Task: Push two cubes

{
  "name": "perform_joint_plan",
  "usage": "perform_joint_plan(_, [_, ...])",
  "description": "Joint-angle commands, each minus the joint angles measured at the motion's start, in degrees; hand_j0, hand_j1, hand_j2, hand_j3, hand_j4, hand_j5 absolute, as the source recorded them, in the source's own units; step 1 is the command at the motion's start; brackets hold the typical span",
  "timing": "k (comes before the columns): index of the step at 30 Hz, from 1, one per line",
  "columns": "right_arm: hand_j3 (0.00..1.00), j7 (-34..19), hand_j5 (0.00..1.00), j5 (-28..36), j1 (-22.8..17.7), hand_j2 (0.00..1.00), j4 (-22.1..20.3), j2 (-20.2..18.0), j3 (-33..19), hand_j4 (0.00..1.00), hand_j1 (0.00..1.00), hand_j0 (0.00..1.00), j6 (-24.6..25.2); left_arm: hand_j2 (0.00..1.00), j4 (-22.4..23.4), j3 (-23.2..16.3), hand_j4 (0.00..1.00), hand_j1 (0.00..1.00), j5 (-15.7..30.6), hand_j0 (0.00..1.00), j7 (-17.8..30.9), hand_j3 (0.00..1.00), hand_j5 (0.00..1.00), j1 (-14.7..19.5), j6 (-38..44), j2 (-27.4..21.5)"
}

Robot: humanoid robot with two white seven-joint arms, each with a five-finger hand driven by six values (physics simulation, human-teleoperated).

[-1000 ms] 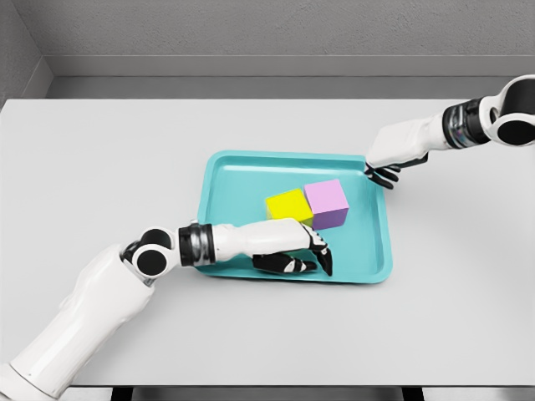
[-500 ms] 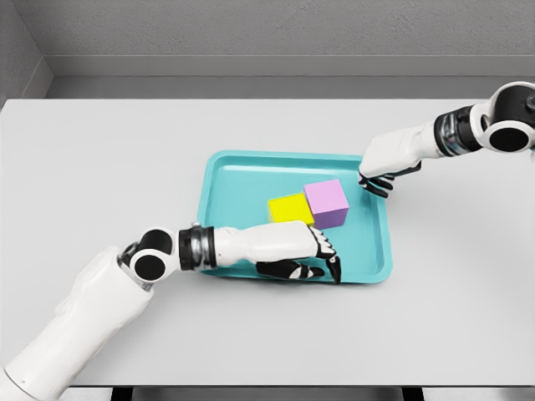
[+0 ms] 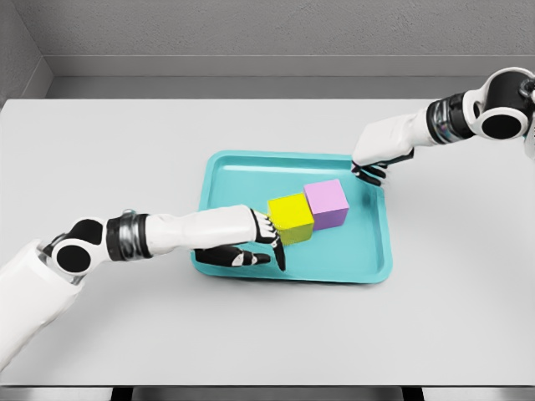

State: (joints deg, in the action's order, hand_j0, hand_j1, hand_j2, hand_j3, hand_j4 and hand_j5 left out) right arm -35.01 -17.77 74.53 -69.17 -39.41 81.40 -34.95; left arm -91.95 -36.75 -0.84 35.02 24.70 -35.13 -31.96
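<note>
A yellow cube [image 3: 291,215] and a pink cube [image 3: 327,203] sit touching each other inside a teal tray [image 3: 242,173]. My left hand [image 3: 255,242] lies in the tray's near left part, fingers spread, its black fingertips against the yellow cube's left side. My right hand [image 3: 369,171] hovers at the tray's far right corner, fingers loosely curled and holding nothing, a little apart from the pink cube.
The tray rests in the middle of a white table [image 3: 117,150] with a grey wall [image 3: 251,33] behind. The left forearm [image 3: 184,230] crosses the tray's left rim.
The left hand has pulled back leftward from the tray's front right to the yellow cube's left side. The right hand has crept left along the tray's far corner. The cubes barely moved.
</note>
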Motion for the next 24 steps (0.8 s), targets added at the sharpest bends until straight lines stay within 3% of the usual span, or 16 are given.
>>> perform_joint_plan(1, [0.16,0.01,0.16,-0.07,0.0,0.16,0.88,2.41,-0.1,0.16,0.16,0.16,0.67,0.5,0.46,1.15,0.5,0.5,0.93,0.5,-0.02,0.5,0.5,0.0,0.13,-4.43])
perform_joint_plan(3, [0.16,0.01,0.16,-0.24,0.09,0.16,0.88,3.81,-0.01,0.16,0.16,0.16,0.76,0.62,0.63,4.14,0.62,0.62,1.72,0.62,-0.02,0.62,0.62,-0.35,0.13,-7.86])
perform_joint_plan(4, [0.16,0.01,0.16,-0.33,0.09,0.16,0.88,4.34,-0.01,0.16,0.16,0.16,1.2,0.74,0.63,4.75,0.74,0.74,1.72,0.74,-0.02,0.74,0.74,-0.35,0.13,-10.05])
perform_joint_plan(5, [0.16,0.01,0.16,-0.51,0.09,0.16,0.88,4.52,-0.01,0.16,0.16,0.16,1.64,0.76,0.55,7.04,0.76,0.76,2.42,0.76,-0.02,0.76,0.76,-0.62,0.13,-11.2])
perform_joint_plan(8, [0.15,0.01,0.15,-0.59,0.79,0.15,0.88,5.4,-0.01,0.15,0.15,0.15,2.69,0.77,3.44,7.22,0.77,0.77,3.04,0.77,-0.02,0.77,0.77,-0.97,0.13,-10.14])
perform_joint_plan(14, [0.15,0.01,0.15,-0.59,0.79,0.15,0.7,5.57,0.25,0.15,0.15,0.15,2.96,0.76,3.89,7.48,0.76,0.76,4.97,0.76,-0.02,0.76,0.76,-0.35,0.13,-10.32])
perform_joint_plan(18, [0.15,0.01,0.15,-1.3,0.79,0.15,0.44,5.57,1.57,0.15,0.15,0.15,2.96,0.83,3.27,13.28,0.83,0.83,4.79,0.83,-0.02,0.83,0.83,-1.41,0.13,-10.93])
perform_joint_plan(24, [0.14,0.01,0.14,-1.3,0.88,0.14,0.53,6.01,2.36,0.14,0.14,0.14,3.04,0.89,-0.15,13.63,0.89,0.89,4.44,0.89,-0.02,0.89,0.89,-0.26,0.13,-10.85])
